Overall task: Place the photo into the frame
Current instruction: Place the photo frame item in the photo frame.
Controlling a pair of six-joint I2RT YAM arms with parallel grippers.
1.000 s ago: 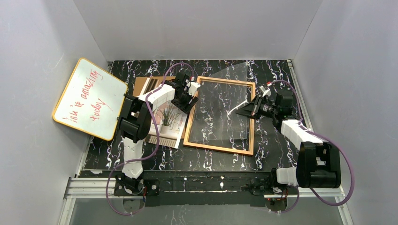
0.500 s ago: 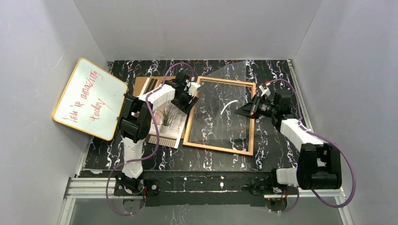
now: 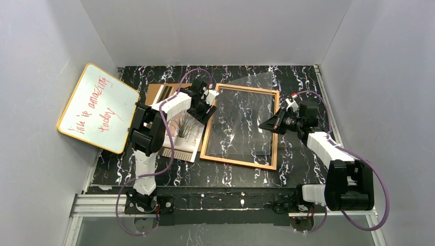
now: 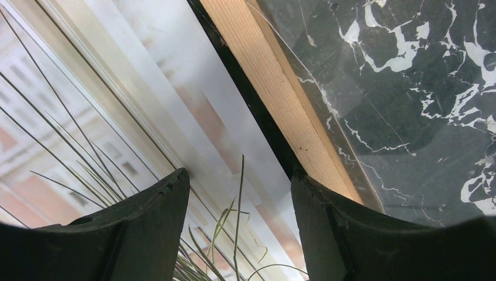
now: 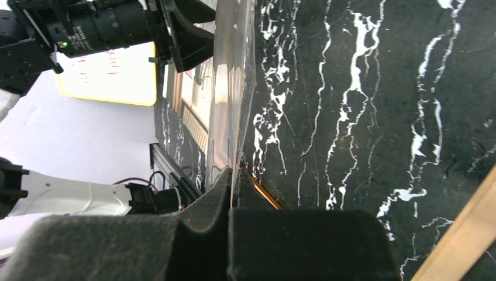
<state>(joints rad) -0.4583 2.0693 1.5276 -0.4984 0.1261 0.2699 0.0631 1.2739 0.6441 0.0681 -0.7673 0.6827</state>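
The photo (image 3: 180,134), a print of a spiky plant by a window, lies face up on the table left of the frame (image 3: 209,131). My left gripper (image 3: 202,114) hovers open low over the photo's right edge (image 4: 175,111), beside the frame's left wooden rail (image 4: 275,93), with nothing between its fingers. The frame lies flat mid-table with the dark marble showing through it. My right gripper (image 3: 262,125) is shut on the edge of a clear transparent sheet (image 3: 251,82), held tilted over nearly the whole frame. In the right wrist view the sheet (image 5: 231,88) runs edge-on out of the closed jaws.
A brown backing board (image 3: 156,92) lies behind the photo, partly under my left arm. A yellow-edged whiteboard (image 3: 97,107) with red writing leans at the left wall. Grey walls close in the table on three sides.
My right gripper has drawn a little nearer and lower with the clear sheet, which now tilts flatter over the frame. The left arm has not moved.
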